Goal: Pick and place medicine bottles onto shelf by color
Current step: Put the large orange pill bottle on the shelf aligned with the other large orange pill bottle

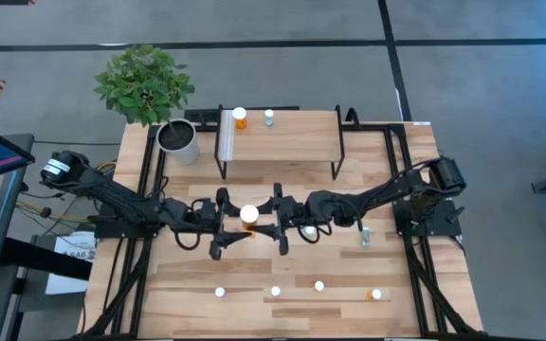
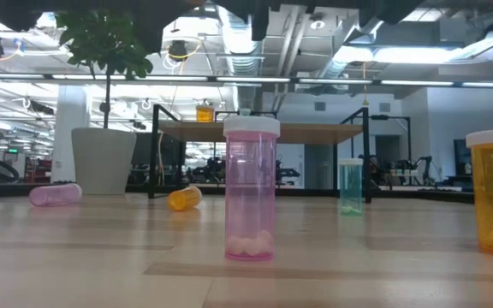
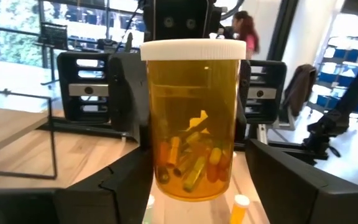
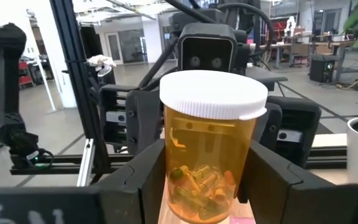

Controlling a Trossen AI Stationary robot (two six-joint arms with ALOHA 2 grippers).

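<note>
- Looking straight down, found both grippers meeting at mid-table: left gripper (image 1: 227,224) and right gripper (image 1: 273,224), nose to nose.
- Had 1 big orange bottle (image 1: 249,214) sandwiched between them, white cap up, standing upright.
- From the left wrist view, saw that same bottle (image 3: 191,118) filling the gap between the left fingers (image 3: 104,193), capsules piled at its bottom, with the other gripper right behind it.
- From the right wrist view, got the mirror of that: bottle (image 4: 210,143) between the right fingers (image 4: 135,180), dark pads hugging both sides.
- Couldn't tell which pair was really pinching it and which was just standing close alongside, tbh. Looked near-touching on both.
- Spotted the shelf (image 1: 282,142) at the back of the table, with 1 big orange bottle (image 1: 240,116) and 1 teal bottle (image 1: 269,116) near each other along its far edge, toward the left end.
- Noticed the plant pot (image 1: 178,140) just beside the shelf's left end.
- Counted 4 small bottles along the front: 3 white-capped ones (image 1: 220,292) (image 1: 275,291) (image 1: 319,285) and 1 orange bottle at the right (image 1: 377,295).
- Also caught another teal bottle (image 1: 366,237) standing off to the right of the right gripper.
- At table level, saw an upright pink bottle (image 2: 251,188) up front and a pink bottle on its side (image 2: 56,194) far left.
</note>
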